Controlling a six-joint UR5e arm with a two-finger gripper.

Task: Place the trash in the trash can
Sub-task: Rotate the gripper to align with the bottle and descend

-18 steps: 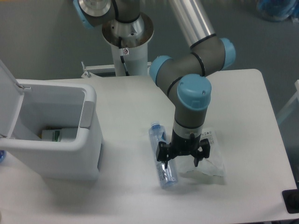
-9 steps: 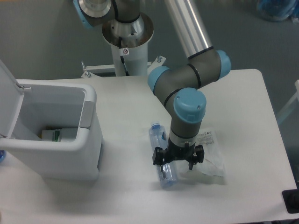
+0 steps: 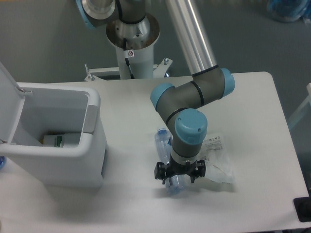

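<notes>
**Two pieces of trash on the bench, arm low over the bottle**

Two things wait on the white bench (image 3: 121, 204). At the far left stands the trash can (image 3: 73, 160), its lid (image 3: 8, 92) swung up and back, the mouth open to the ceiling. Something with a green-printed label lies at the bottom inside. The can sits close to the bench's left edge.

Right of it runs a bare stretch of benchtop. Then comes the bottle (image 3: 165, 145), clear and bluish, lying on its side with one end pointing away from me and the other toward the front edge. The gripper (image 3: 179, 172) has its black fingers (image 3: 160, 171) spread apart, one on either side of the bottle's near end, straddling it; from where I stand they look released, not pinching, though the wrist hides the contact itself.

Just beside the bottle, on its right, lies the flat plastic bag (image 3: 218, 162), transparent, with small printed labels near its far edge. The arm's wrist covers part of its left side.

Beyond the bag the bench runs bare to its rounded right edge, and a strip of bare surface lies between both pieces and the front edge.
</notes>
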